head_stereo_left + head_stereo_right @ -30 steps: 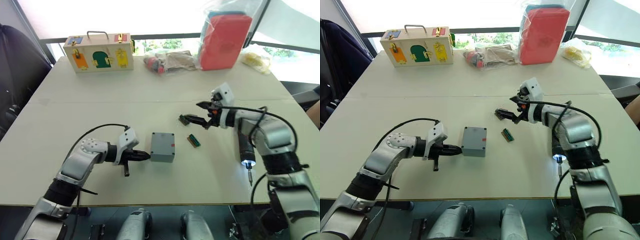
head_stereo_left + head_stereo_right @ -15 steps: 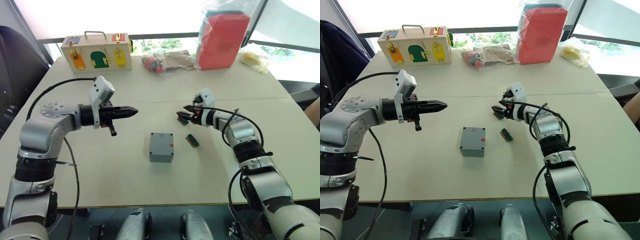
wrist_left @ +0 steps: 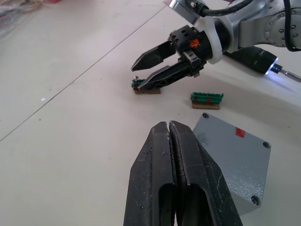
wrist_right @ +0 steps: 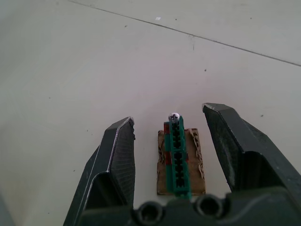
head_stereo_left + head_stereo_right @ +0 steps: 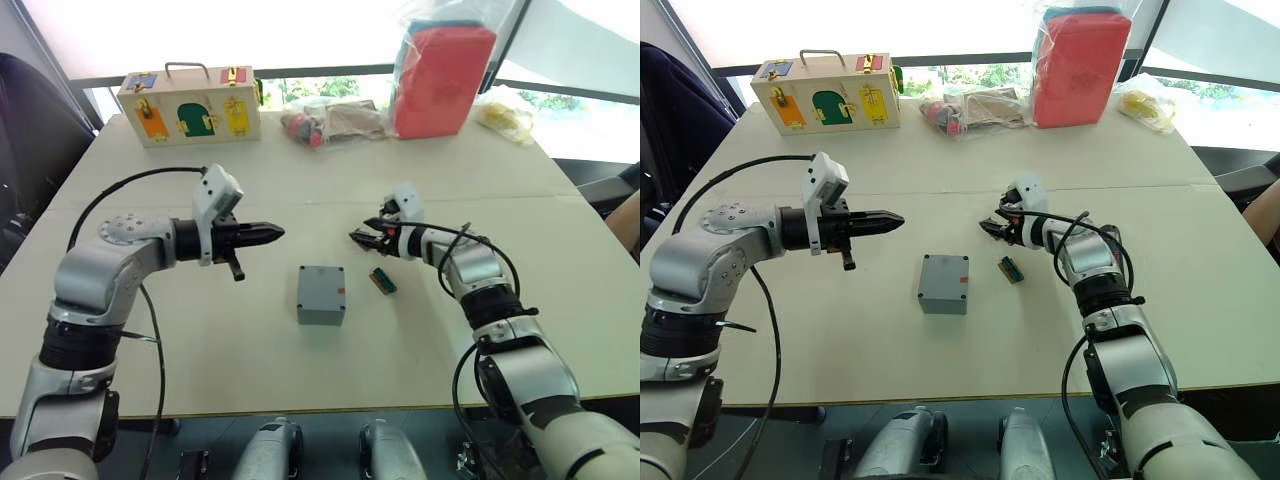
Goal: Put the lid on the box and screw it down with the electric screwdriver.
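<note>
We take the small grey square plastic box [image 5: 321, 294] as our landmark; its shallow grey lid [image 3: 233, 156], marked with a little red patch, already sits on top of it, flush as far as we can tell. So we judge the screwing step to be in hand, starting with fetching a screw. Beyond the box on its right, our right gripper [image 4: 178, 141] stands partly open, its two black fingers straddling a short green strip on brown card [image 4: 178, 157] with a small screw [image 4: 174, 116] at its far end. A second green strip [image 5: 385, 281] lies just right of the box. The black electric screwdriver with its lit tip [image 3: 263, 60] lies further right, behind that arm. Our left gripper [image 5: 270, 234] hovers pressed closed and empty, up and left of the box. Next we should close on the strip squarely without knocking the screw loose.
</note>
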